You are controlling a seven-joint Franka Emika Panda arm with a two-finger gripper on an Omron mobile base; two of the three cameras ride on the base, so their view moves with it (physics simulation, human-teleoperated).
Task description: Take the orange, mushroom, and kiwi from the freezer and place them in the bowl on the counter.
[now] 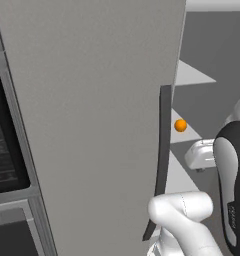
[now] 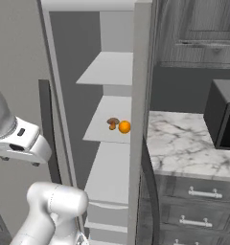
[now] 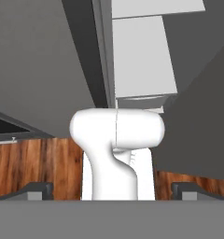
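Already the freezer (image 2: 119, 158) door is swung wide, so the orange (image 2: 124, 127) and mushroom (image 2: 113, 123) are exposed together on a middle shelf; the end effector (image 3: 111, 190) is spread wide, empty.

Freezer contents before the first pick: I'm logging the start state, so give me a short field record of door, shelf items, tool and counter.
freezer door: open
orange: on middle shelf, near its front right
mushroom: same shelf, just left of the orange
kiwi: cannot tell
tool: fingertips wide apart, holding nothing, outside the freezer
counter: right of freezer, microwave on it
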